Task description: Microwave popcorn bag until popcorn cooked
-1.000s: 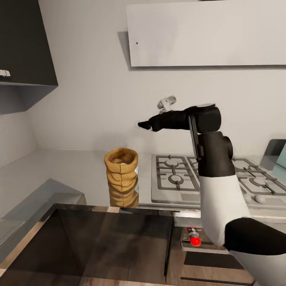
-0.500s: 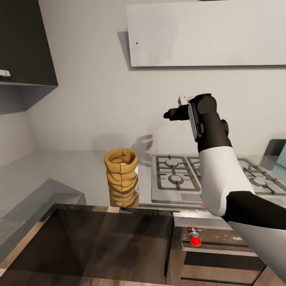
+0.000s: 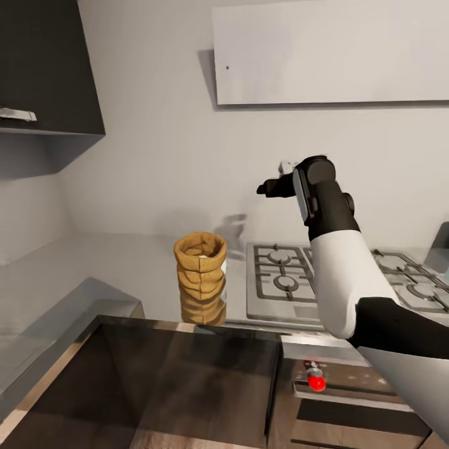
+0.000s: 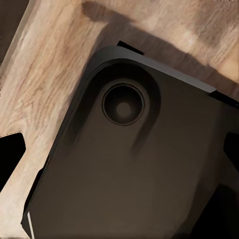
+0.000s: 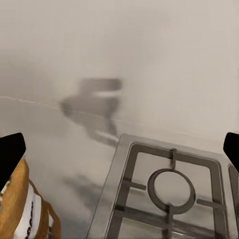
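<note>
The popcorn bag point(image 3: 201, 269), a tan crumpled sack with a rolled rim, stands upright on the grey countertop point(image 3: 118, 274) just left of the hob. My right arm is raised above the hob, and its gripper point(image 3: 269, 187) points at the back wall, higher than the bag and to its right. In the right wrist view the right gripper point(image 5: 119, 152) is open with nothing between its dark fingertips point(image 5: 10, 155), and the bag point(image 5: 20, 209) shows below it at one corner. The left gripper point(image 4: 119, 154) hangs open over my own dark base. The microwave is out of view.
A grated gas hob point(image 3: 290, 284) lies right of the bag, with an oven front and red knob point(image 3: 316, 381) below it. A dark upper cabinet point(image 3: 43, 62) hangs at the left and a white hood panel point(image 3: 330, 53) above the hob. Dark cabinet fronts point(image 3: 187, 386) stand near me.
The right arm swung up from reaching leftwards to pointing at the wall, then held. The head camera has shifted, so the whole scene sits slightly further right. The bag has not moved.
</note>
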Controlling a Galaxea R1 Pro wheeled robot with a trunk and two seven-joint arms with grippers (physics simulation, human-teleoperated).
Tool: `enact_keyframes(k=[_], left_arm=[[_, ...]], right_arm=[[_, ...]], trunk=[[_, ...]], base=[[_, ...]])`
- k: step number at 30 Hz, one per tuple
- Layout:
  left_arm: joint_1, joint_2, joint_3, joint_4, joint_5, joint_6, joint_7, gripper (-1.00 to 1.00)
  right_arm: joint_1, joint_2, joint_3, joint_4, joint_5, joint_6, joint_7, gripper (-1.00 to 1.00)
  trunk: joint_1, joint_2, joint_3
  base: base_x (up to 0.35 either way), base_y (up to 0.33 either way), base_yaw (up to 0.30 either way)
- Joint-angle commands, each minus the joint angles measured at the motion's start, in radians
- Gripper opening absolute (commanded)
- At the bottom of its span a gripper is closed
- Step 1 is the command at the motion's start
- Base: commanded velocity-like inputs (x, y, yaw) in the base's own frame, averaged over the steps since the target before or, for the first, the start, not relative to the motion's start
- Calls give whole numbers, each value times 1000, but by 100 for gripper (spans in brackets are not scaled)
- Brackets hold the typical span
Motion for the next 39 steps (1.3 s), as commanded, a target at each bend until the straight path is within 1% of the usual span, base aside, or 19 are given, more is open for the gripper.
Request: enact_keyframes(k=[1,2,3,4,5,6,8,12,18,28,31,35,36,38,39], left_arm=[[1,-1,4,-2,0,-1,0,100],[1,0,4,-2,0,-1,0,100],[1,-1,4,-2,0,-1,0,100],[1,-1,4,-2,0,-1,0,100],[1,-2,5,-2,0,-1,0,100],[1,-2,5,-2,0,-1,0,100],[1,-2,4,-2,0,-1,0,100],[1,-2,5,-2,0,-1,0,100],[1,-2,4,-2,0,-1,0,100],[1,-2,3,-1,0,-4,0,100],[1,-2,3,-1,0,-4,0,100],[1,-2,3,0,0,-3,0,100],[1,-2,3,0,0,-3,0,100],[1,-2,3,0,0,-3,0,100],[1,-2,3,0,0,-3,0,100]], right_arm=[[-1,1,-5,4,10,3,0,100],[-1,1,-25,7,10,3,-16,100],[-1,1,-53,9,10,3,-30,100],[-1,1,-87,10,10,3,-48,100],[-1,1,-131,11,10,3,-86,100],[-1,1,-150,11,10,3,-115,100],[-1,1,-173,12,9,3,-172,100],[-1,1,-185,20,8,3,-202,100],[-1,1,-188,80,7,3,-207,100],[2,1,-191,107,8,3,-210,100],[2,1,-192,115,8,3,-210,100],[-1,1,-210,190,10,3,-219,100],[-2,1,-212,199,10,3,-228,100],[-2,1,-215,220,10,3,-277,100],[3,1,-215,236,8,-4,-329,100]], trunk=[[0,-1,-1],[0,-1,-1],[0,-1,-1],[0,-1,-1],[0,-1,-1],[0,-1,-1],[0,-1,-1],[0,-1,-1],[0,-1,-1],[0,-1,-1],[0,-1,-1],[0,-1,-1],[0,-1,-1],[0,-1,-1],[0,-1,-1]], base=[[0,0,292],[0,0,296],[0,0,297],[0,0,298],[0,0,299],[0,0,299],[0,0,300],[0,0,300],[0,0,300],[0,0,300],[0,0,128],[0,0,18],[0,0,4],[0,0,2],[0,0,0]])
